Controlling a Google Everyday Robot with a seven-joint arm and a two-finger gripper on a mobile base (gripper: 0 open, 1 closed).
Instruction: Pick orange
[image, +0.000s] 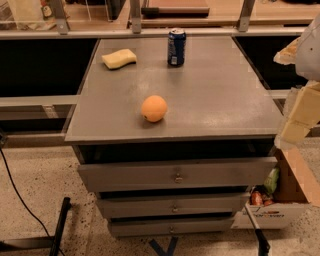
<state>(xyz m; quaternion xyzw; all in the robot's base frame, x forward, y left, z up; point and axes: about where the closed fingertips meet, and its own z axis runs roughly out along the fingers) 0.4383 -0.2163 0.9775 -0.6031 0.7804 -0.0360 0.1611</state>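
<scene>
The orange (154, 108) is a round, smooth fruit lying on the grey top of a drawer cabinet (215, 100), near its front edge and a little left of centre. My gripper (296, 122) shows as pale cream and white parts at the right edge of the camera view. It is above the cabinet's right side, well right of the orange and apart from it. Nothing is held in it as far as the view shows.
A blue soda can (176, 47) stands upright at the back centre of the top. A pale yellow sponge (119, 58) lies at the back left. Below are three drawers (175, 175). A cardboard box (287, 200) with items sits on the floor at right. A metal rail (150, 33) runs behind.
</scene>
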